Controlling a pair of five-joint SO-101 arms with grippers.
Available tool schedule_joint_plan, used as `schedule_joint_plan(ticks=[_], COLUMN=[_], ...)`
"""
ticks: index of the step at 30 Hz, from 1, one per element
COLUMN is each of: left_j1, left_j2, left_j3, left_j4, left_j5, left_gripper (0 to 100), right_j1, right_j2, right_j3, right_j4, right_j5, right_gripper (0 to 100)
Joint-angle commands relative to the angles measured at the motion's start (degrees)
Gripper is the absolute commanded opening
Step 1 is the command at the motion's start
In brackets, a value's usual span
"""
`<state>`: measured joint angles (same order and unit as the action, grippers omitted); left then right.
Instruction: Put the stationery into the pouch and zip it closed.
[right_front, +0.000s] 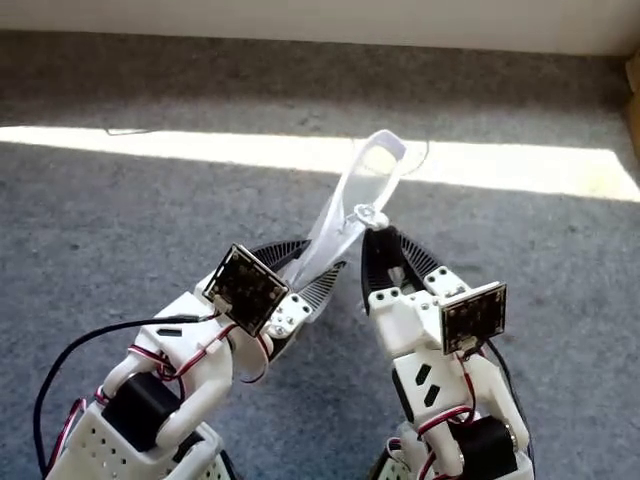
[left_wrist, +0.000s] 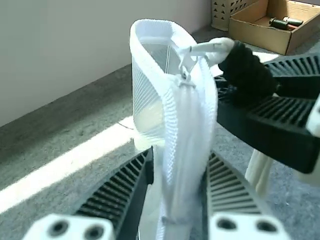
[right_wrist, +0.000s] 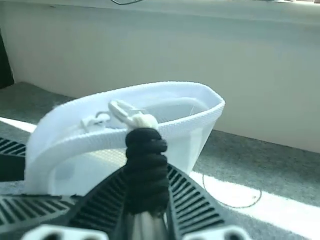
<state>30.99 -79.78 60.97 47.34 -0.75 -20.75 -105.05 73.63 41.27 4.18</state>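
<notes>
**High view: two arms hold a white pouch up off the carpet**

A white mesh pouch stands up in the air between the two arms, tilted away from them. The left gripper has its black ribbed fingers clenched on the lower end of the pouch, one on each side. The right gripper is just beside it. Its fingers are clamped on a black knotted cord. That cord is tied to the small white zip pull near the top of the pouch. The zip line runs down the middle of the mesh, and the top end is open like a loop. What is inside cannot be made out.

In the left wrist view, the right gripper blocks the floor behind it. The pouch hides the space between the left fingers.

Under the arms lies a flat grey carpet. A bright stripe of sunlight goes across it from side to side. A plain white wall stands at the far edge. By the wall sit a brown cardboard box with small things in it and a pale basket with holes.
</notes>
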Motion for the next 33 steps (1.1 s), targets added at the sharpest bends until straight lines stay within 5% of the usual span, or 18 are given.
schedule_joint_plan(ticks=[1,18,25,33], left_j1=[5.5,6.5,6.5,5.5], left_j2=[-0.8,-0.8,-0.8,-0.8], left_j3=[-3.7,-5.1,-5.6,-5.7], left_j4=[-1.6,-4.0,-3.8,-3.7], left_j5=[0.8,0.5,0.6,0.7], left_gripper=[16,10,10,16], right_j1=[-0.5,-0.6,-8.6,-9.3], right_j2=[-0.3,-0.3,-0.3,-0.3], right_j3=[-3.7,-9.2,-9.2,-9.2], right_j4=[0.2,12.1,16.1,17.2], right_j5=[0.7,2.9,8.4,9.2], right_gripper=[0.5,0.5,0.5,0.5])
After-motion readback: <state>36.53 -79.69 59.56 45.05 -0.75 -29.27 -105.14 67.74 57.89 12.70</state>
